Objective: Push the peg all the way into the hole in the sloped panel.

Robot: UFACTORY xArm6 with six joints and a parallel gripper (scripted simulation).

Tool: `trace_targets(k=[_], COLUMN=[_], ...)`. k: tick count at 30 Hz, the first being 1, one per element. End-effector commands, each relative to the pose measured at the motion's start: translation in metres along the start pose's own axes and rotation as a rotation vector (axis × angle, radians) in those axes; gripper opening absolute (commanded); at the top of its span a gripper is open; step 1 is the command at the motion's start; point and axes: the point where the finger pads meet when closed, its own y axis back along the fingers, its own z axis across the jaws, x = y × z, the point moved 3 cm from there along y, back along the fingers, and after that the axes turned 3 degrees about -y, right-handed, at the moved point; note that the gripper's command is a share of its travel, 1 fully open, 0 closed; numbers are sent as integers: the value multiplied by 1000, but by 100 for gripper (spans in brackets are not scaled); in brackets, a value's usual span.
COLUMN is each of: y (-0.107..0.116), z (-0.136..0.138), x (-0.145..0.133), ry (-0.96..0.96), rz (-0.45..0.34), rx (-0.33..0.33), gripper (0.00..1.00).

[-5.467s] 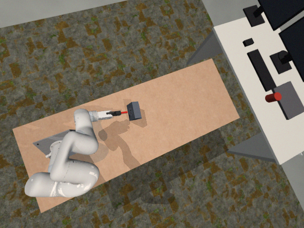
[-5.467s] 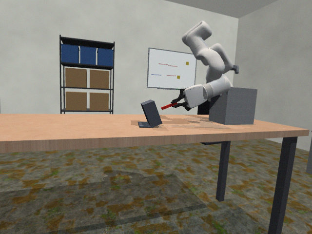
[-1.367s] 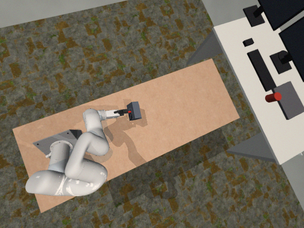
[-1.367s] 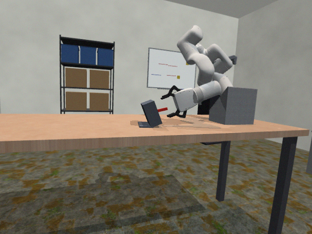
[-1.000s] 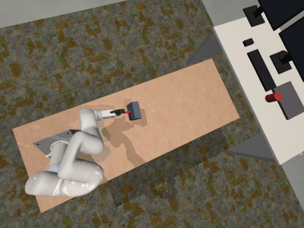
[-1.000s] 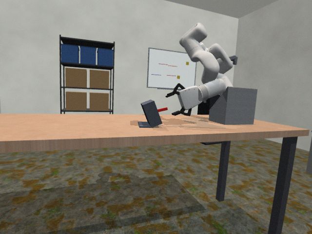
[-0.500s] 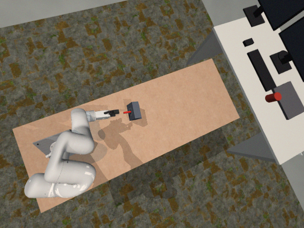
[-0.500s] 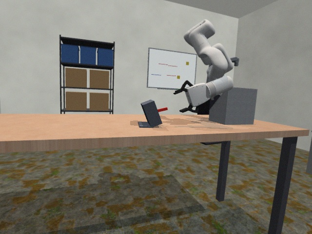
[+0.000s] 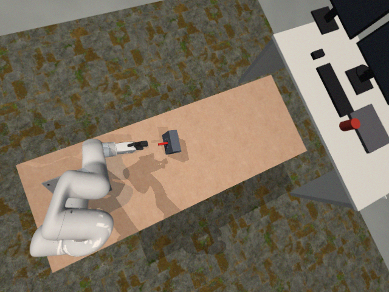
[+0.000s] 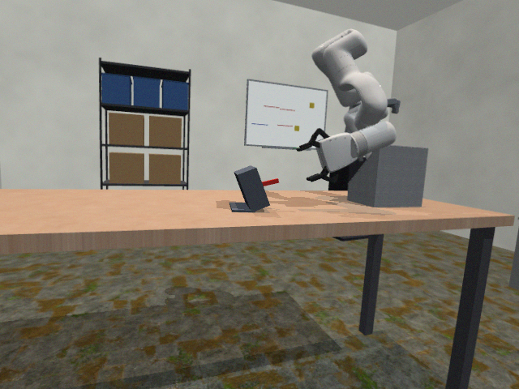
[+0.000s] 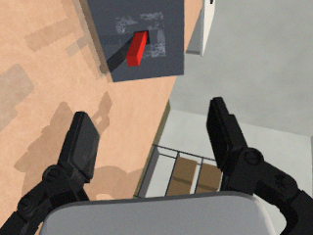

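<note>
Stretching beneath the claw, the long tan wooden surface (image 9: 238,125) carries everything that matters; its dark legs show in the exterior view. Behind the claw rises the white arm (image 10: 356,87), folded back on itself and standing beside a grey block (image 10: 389,176) on the surface. The claw (image 10: 312,163) hangs in the air with its two black fingers spread wide apart and nothing between them; from the wrist view one finger sits to either side of the frame and only surface, floor and the distant shelf with brown boxes show in the gap. Ahead of the claw and a little lower stands the dark grey sloped panel (image 10: 251,188), tilted back on its small foot plate, near the claw but not touching it. Smallest of all, the red peg (image 9: 161,143) sits in the hole in the panel's face, its free end sticking out toward the claw, clear of both fingertips. How deep it sits in the hole cannot be told.
</note>
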Motion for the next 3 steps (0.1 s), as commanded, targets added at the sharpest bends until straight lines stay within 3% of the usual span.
trace_targets(k=[1, 3], y=[4, 4], z=[4, 4], x=[1, 1], ry=[-2, -2], rz=[0, 0], rx=[-1, -1], gripper=[100, 100])
